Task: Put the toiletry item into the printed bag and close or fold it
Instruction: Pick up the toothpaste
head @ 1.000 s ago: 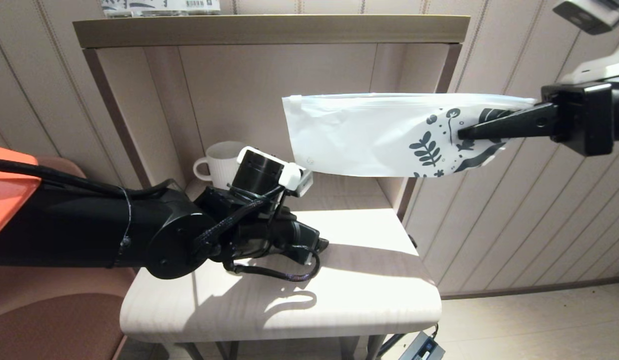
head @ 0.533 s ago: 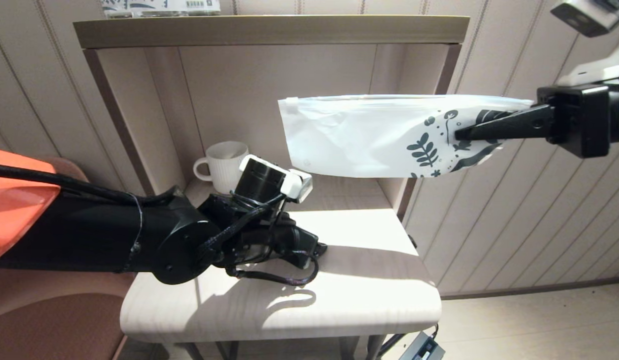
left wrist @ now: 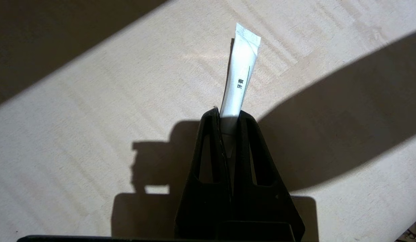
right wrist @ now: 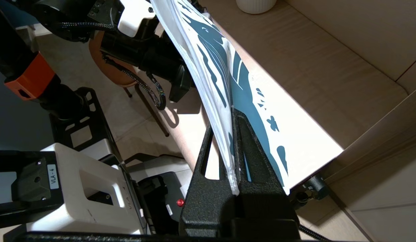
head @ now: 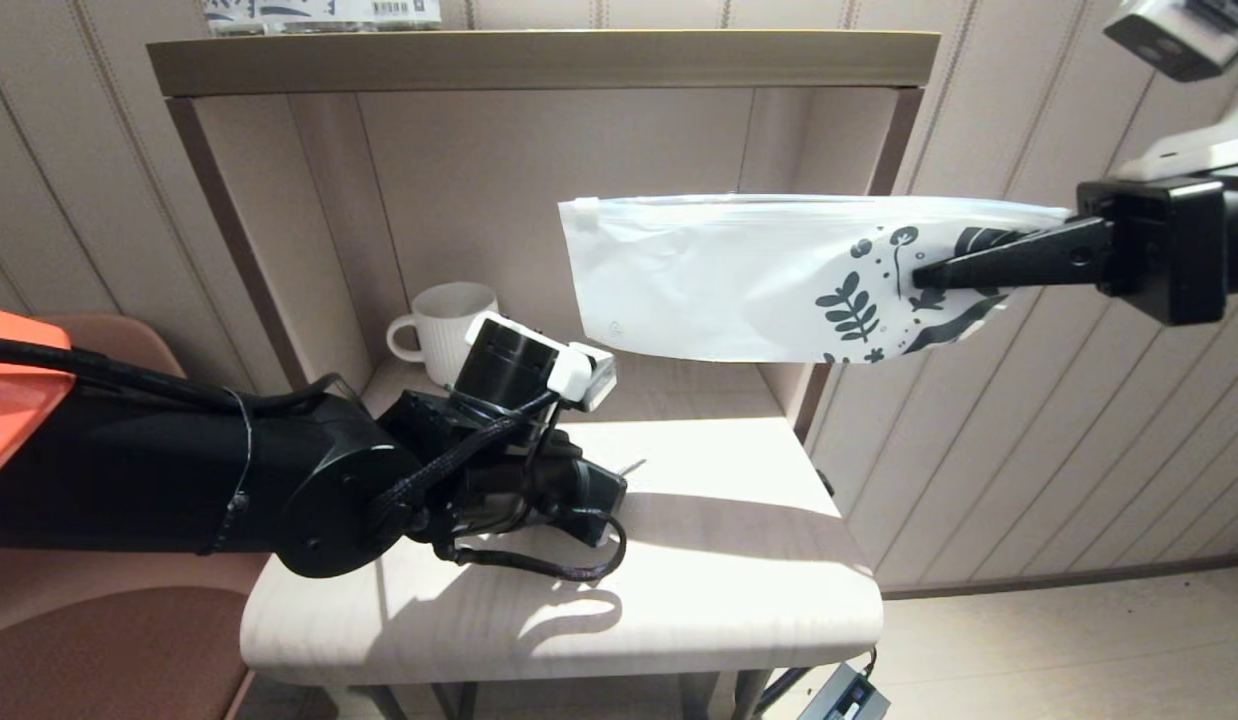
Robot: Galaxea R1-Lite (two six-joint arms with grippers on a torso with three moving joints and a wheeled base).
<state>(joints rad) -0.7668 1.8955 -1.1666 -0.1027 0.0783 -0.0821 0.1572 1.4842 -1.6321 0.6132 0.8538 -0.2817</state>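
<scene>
The toiletry item (left wrist: 240,75) is a small white tube with a crimped end and two dark printed characters on its side, too small to read with certainty; its lower end is hidden between the fingers (left wrist: 213,141) of the left hand (left wrist: 228,116), which are pressed together on it just above the sunlit bench (head: 739,560). In the head view that hand is mostly hidden behind its own wrist, the arm reaching low and level across the bench, and only a thin tip of the tube shows. The right hand (head: 924,272) reaches in level from the right, well above the bench, pinching the leaf-printed end of the printed bag (head: 719,280), which hangs out sideways. A white body behind it reads "VLA-4" (right wrist: 52,177). A ribbed white mug (head: 444,330) stands at the back.
</scene>
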